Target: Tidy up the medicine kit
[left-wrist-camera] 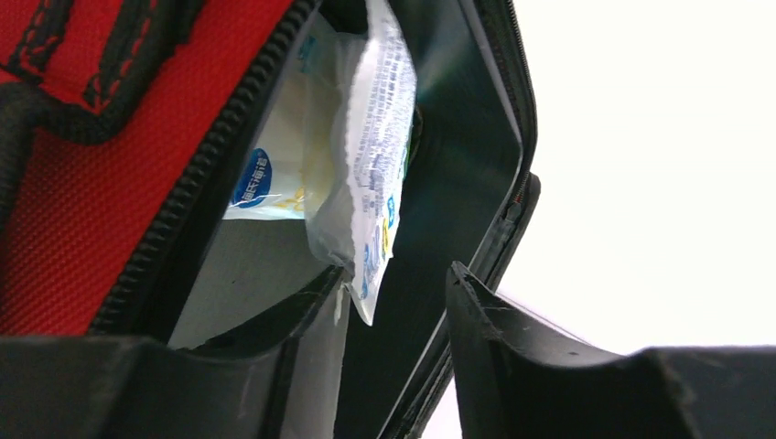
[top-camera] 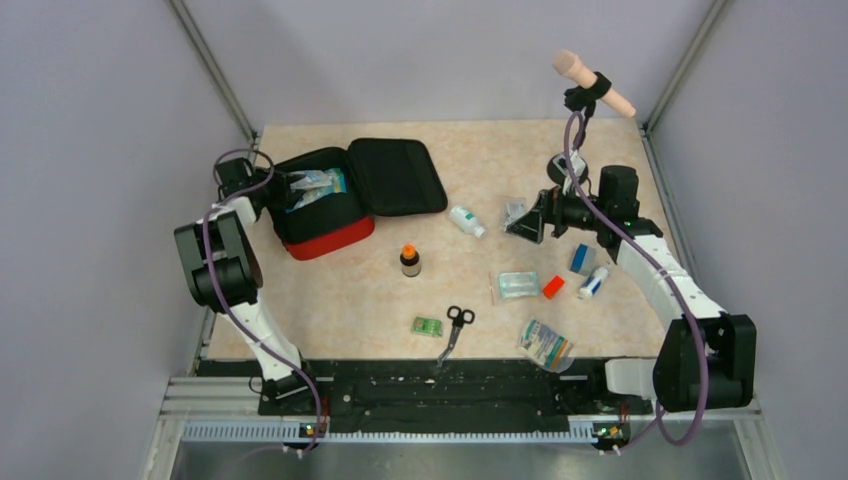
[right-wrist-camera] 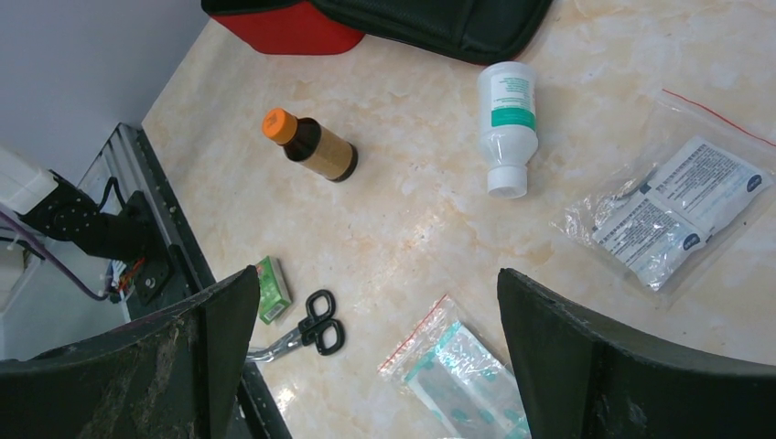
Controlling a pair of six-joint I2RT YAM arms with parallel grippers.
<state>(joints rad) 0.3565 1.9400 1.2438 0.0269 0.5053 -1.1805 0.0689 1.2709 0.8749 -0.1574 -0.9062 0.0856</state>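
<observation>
The medicine kit (top-camera: 325, 240) lies open at the back left, red shell down and black lid (top-camera: 395, 175) flipped to the right. White and blue packets (top-camera: 315, 185) stand in it. My left gripper (top-camera: 268, 190) is at the kit's left edge. In the left wrist view it (left-wrist-camera: 395, 279) is open, between the red wall (left-wrist-camera: 64, 201) and the black lining, and a packet's (left-wrist-camera: 371, 155) lower corner hangs just above the gap, not clamped. My right gripper (top-camera: 527, 222) is open and empty above a clear packet (top-camera: 514, 210). In its own view it (right-wrist-camera: 377, 279) hovers over the things on the table.
Loose on the table are a white bottle (top-camera: 466, 221), a brown bottle with an orange cap (top-camera: 410, 261), a teal zip bag (top-camera: 518, 285), a small red block (top-camera: 553, 287), a blue box (top-camera: 582, 259), a white tube (top-camera: 594, 282), a green box (top-camera: 427, 327), scissors (top-camera: 456, 325) and a printed packet (top-camera: 545, 345).
</observation>
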